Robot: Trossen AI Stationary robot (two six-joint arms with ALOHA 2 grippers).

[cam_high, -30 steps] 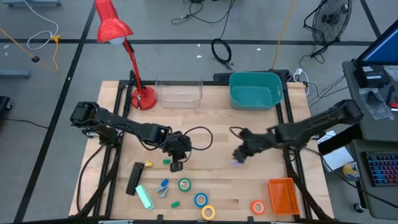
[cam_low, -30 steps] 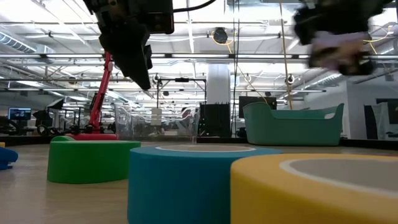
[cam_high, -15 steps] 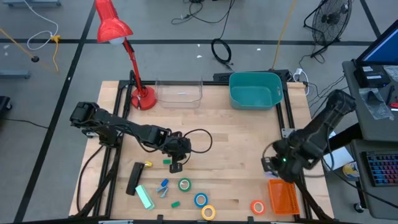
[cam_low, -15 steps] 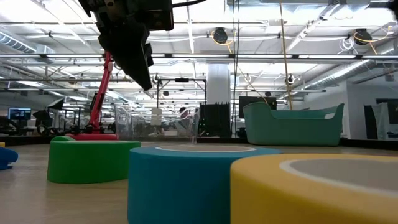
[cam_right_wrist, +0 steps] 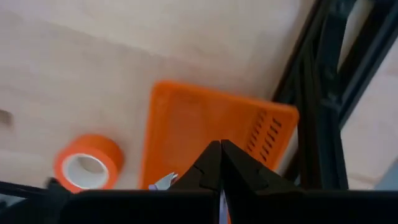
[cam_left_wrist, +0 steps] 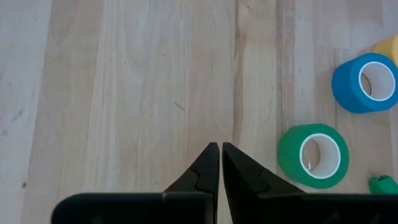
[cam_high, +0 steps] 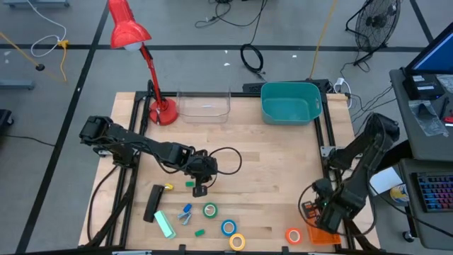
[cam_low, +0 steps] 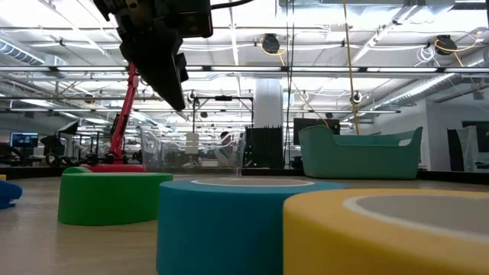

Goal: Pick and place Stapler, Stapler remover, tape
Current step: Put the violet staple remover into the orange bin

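Note:
My left gripper (cam_high: 201, 188) (cam_left_wrist: 220, 149) (cam_low: 177, 99) hangs shut above bare wood, short of the green tape (cam_high: 210, 210) (cam_left_wrist: 313, 155). The blue tape (cam_high: 228, 227) and yellow tape (cam_high: 237, 241) lie flat nearer the table's near edge. A black stapler (cam_high: 152, 202), a pale green stapler (cam_high: 165, 224) and a blue stapler remover (cam_high: 186, 212) lie to their left. My right gripper (cam_high: 313, 210) (cam_right_wrist: 220, 146) is shut over the orange basket (cam_high: 323, 227) (cam_right_wrist: 186, 124), on a small purple and white thing, seemingly a stapler remover. The orange tape (cam_high: 293, 235) (cam_right_wrist: 87, 169) lies beside the basket. My right gripper pinches the small purple and white thing between its two fingers, which point down from above. Only a purple sliver (cam_right_wrist: 222, 202) between the fingers and a pale tip (cam_right_wrist: 165, 181) beside one finger show. It is lifted clear above the orange basket.
A teal bin (cam_high: 290, 103), a clear box (cam_high: 204, 105) and a red desk lamp (cam_high: 161, 112) stand along the far edge. Small green pieces (cam_high: 190, 184) (cam_high: 200, 231) and a yellow one (cam_high: 168, 187) lie near the staplers. Bare wood spans the table's middle.
My right arm has swung from the table's middle toward the near right corner and stands over the orange basket, still shut on the purple thing. It has left the low view.

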